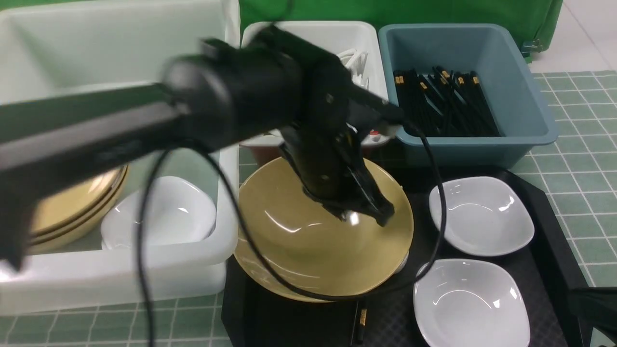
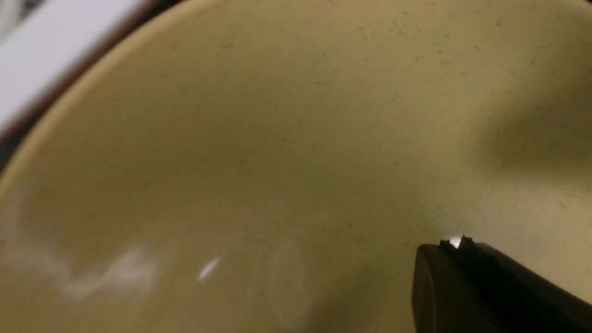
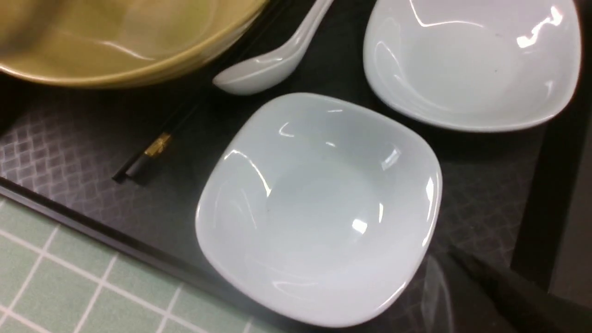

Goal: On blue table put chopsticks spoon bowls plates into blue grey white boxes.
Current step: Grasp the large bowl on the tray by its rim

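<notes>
Hovering over the yellow bowl [image 1: 299, 241] at frame centre, the left tool [image 1: 366, 212] is closed, jaws pressed together. The bowl sits on the black tray [image 1: 544, 202], two white plates [image 1: 482, 214] to its right — a spoon [image 3: 273, 60] and chopsticks [image 3: 152, 148] beside it. The right tool [image 3: 467, 261], lower right, is closed too. More chopsticks lie in the blue-grey box [image 1: 525, 115], upper right.
</notes>
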Action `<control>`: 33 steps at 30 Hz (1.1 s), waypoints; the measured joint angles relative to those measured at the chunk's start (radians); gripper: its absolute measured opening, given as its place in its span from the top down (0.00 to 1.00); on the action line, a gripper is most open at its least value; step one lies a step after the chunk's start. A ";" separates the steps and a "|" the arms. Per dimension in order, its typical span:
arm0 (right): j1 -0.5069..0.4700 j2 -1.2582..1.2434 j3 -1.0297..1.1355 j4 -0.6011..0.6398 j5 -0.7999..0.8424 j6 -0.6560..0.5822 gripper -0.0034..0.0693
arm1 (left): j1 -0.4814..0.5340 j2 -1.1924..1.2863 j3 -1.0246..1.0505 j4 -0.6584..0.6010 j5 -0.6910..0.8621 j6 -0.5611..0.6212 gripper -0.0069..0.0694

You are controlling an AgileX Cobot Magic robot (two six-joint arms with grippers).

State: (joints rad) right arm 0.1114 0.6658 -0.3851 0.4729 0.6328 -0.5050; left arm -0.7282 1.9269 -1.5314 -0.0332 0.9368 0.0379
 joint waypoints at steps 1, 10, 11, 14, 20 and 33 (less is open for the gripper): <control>0.000 0.000 0.000 0.003 -0.001 0.000 0.90 | -0.003 0.023 -0.009 -0.023 -0.001 0.006 0.90; 0.000 0.000 0.000 0.009 -0.006 0.000 0.90 | -0.014 0.060 -0.049 -0.520 -0.087 0.244 0.90; 0.000 0.000 0.000 0.009 -0.008 0.000 0.90 | -0.014 0.061 -0.054 -0.571 -0.085 0.288 0.90; 0.000 0.000 0.000 0.009 -0.018 0.000 0.90 | -0.003 0.061 -0.087 -0.643 -0.047 0.359 0.90; 0.000 0.000 0.000 0.009 -0.023 0.000 0.90 | 0.073 0.030 -0.175 -0.442 0.073 0.293 0.83; 0.000 0.000 0.000 0.011 -0.037 0.000 0.90 | 0.150 0.046 -0.189 0.138 0.137 -0.003 0.25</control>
State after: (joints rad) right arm 0.1114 0.6658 -0.3851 0.4835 0.5956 -0.5048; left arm -0.5779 1.9728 -1.7207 0.1048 1.0734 0.0353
